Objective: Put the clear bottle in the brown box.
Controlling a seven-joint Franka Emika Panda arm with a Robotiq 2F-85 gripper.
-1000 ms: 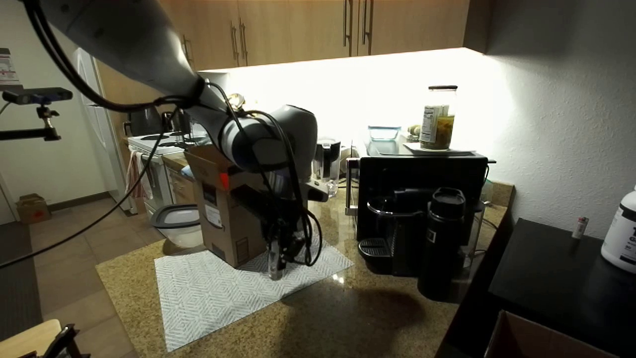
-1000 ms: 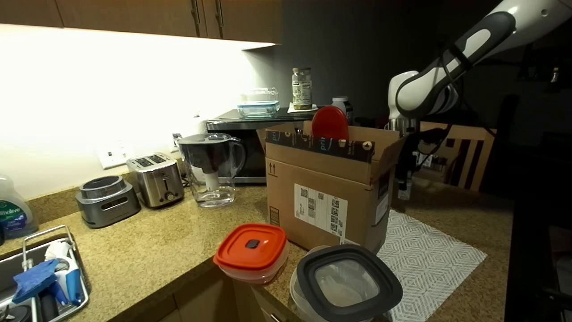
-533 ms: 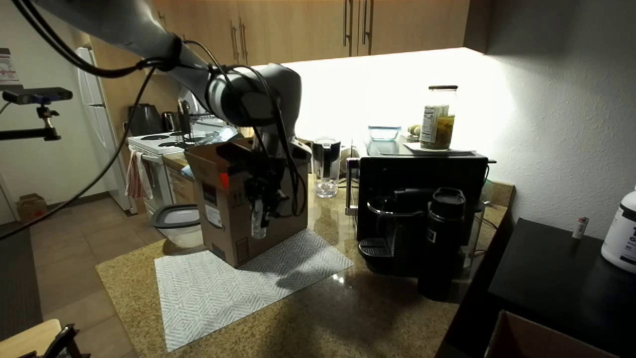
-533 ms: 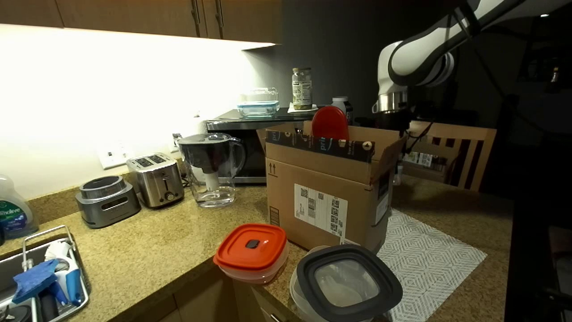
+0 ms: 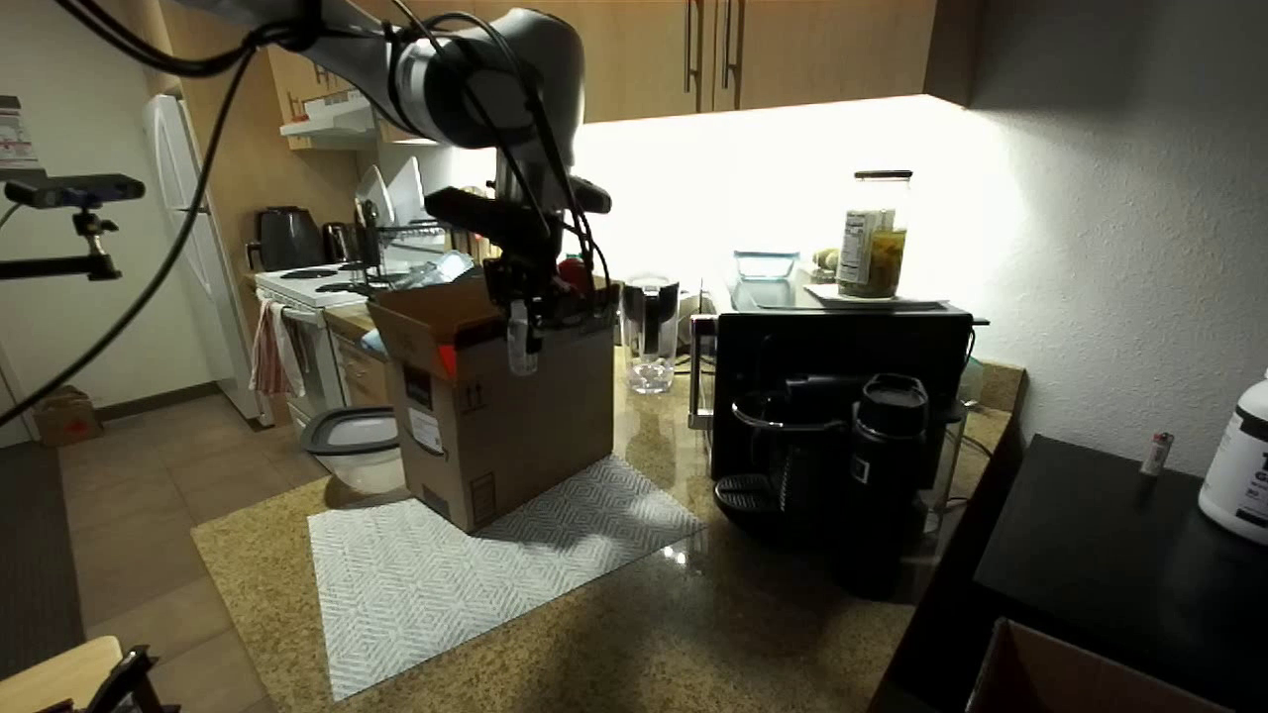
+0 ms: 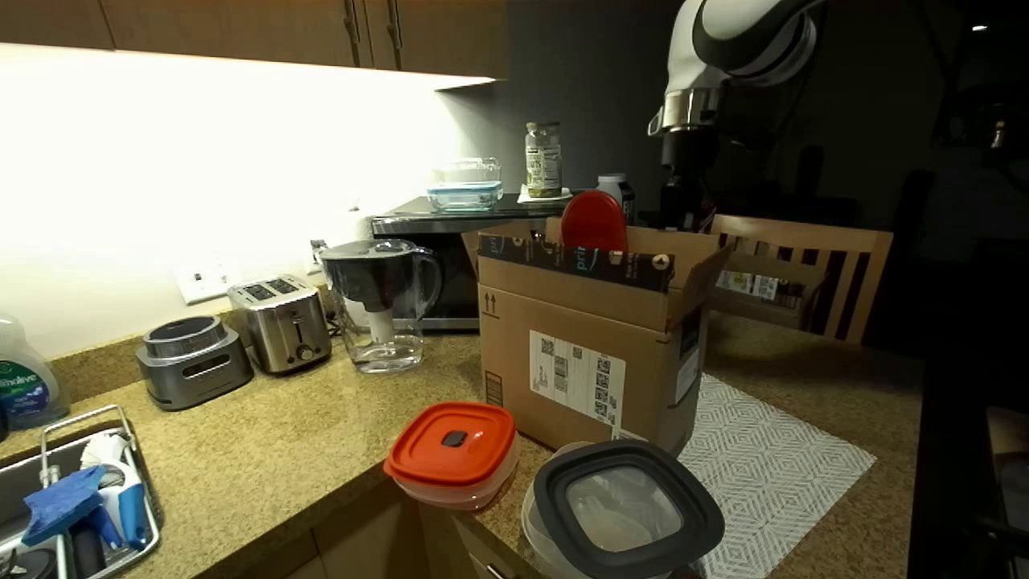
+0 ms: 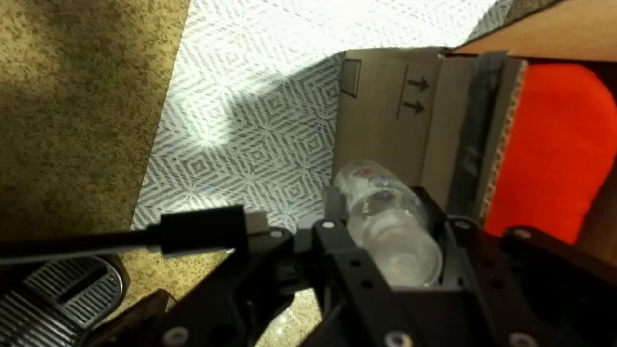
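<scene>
Bottle [image 7: 388,226], clear and slim, grasped by the gripper [image 7: 381,207], with fingers [image 7: 333,205] on either side of it. Hanging nearly upright in an exterior view, outside the brown box [image 5: 545,426], in front of the upper part of its wall. In the wrist view, seen just beside the edge of the same box; touching the cardboard or apart from it, impossible to tell.

Robot arm [image 5: 535,84] bent downward, higher than the box; in an exterior view, lower end of the gripper hidden behind the cardboard. Flaps [image 6: 563,293] standing up round the mouth of the box, with dark printed tape [image 6: 555,256] along one of them. Red rounded thing [image 6: 595,219] poking up out of that mouth. White label [image 6: 576,382] on the box's wall.

Patterned mat [image 5: 426,599], white and grey, at the foot of the box and reaching under one corner. Close by the box, grey-lidded container [image 6: 627,515] and red-lidded container [image 6: 450,458]. Apart from the box on the speckled counter [image 6: 305,434], water pitcher [image 6: 374,277]; farther from the box, metal toaster [image 6: 281,326]. Well apart from the box, on its right in an exterior view, black coffee machine [image 5: 792,465]; likewise well away from the box, lidded jar [image 5: 872,248] on top of a black appliance [image 5: 842,342]. Beyond the box in an exterior view, wooden chair [image 6: 804,230].
</scene>
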